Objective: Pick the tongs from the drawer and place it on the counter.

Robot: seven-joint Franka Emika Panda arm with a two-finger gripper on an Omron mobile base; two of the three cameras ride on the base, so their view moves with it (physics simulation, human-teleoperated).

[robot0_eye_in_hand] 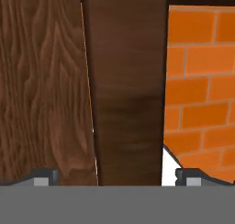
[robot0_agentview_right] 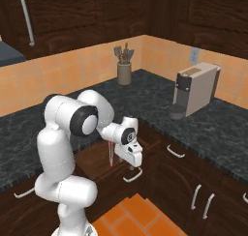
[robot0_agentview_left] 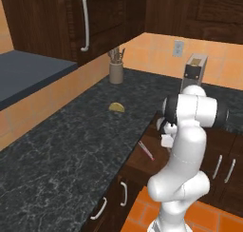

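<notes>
While arm hides much drawer (robot0_agentview_left: 142, 159), tongs (robot0_agentview_left: 146, 150) partly visible

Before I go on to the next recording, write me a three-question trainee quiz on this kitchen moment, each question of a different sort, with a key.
1. True or false: the tongs already lie on the counter.
2. Multiple choice: what sits on the counter nearest the open drawer in the left base view? A) the brown crock of utensils B) the small yellow half-round item C) the coffee machine
3. Fill in: in the hand view, the gripper has its fingertips set ____ apart, with nothing between them.

Key: 1 false, they lie in the drawer. 2 B. 3 wide.
</notes>
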